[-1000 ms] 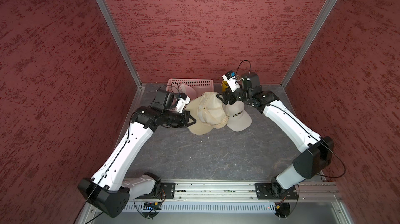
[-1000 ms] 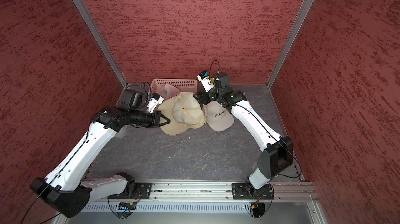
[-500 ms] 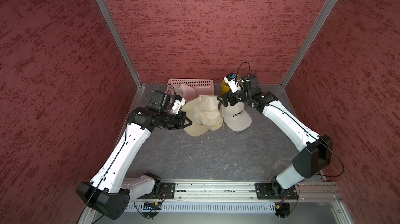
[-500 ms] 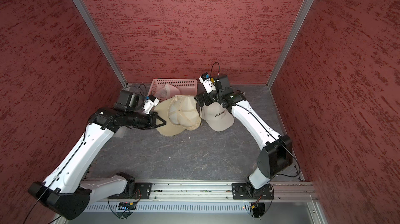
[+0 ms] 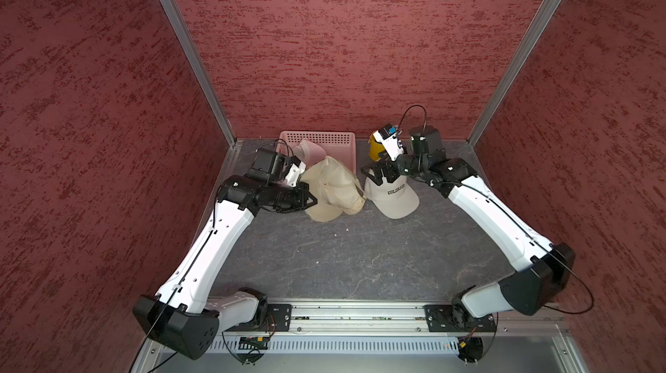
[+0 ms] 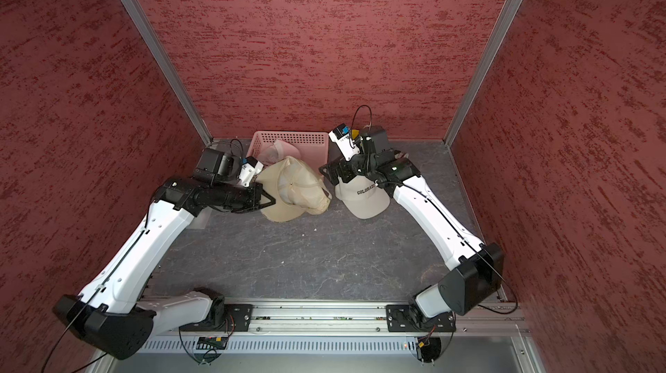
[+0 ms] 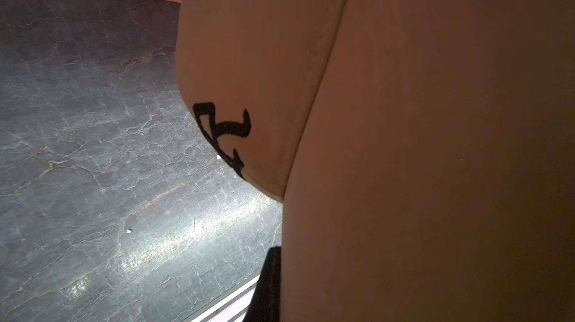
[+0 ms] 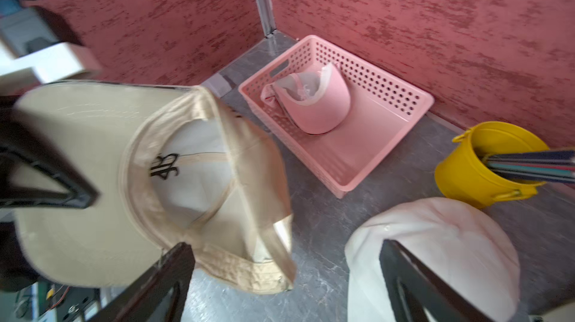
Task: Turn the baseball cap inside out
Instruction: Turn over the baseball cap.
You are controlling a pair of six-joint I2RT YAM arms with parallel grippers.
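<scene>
Pointing brim toward left pincer: cap

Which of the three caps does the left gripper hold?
The tan cap, pinched at its brim by the left gripper. The white COLORADO cap lies on the table; the pink cap sits in the basket.

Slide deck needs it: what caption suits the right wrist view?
Open right gripper faces the tan baseball cap, interior showing; pink cap in pink basket, yellow bucket, white cap nearby.

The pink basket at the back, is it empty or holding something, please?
Not empty: the pink basket holds a pink cap, seen lying on its floor in the right wrist view.
</scene>
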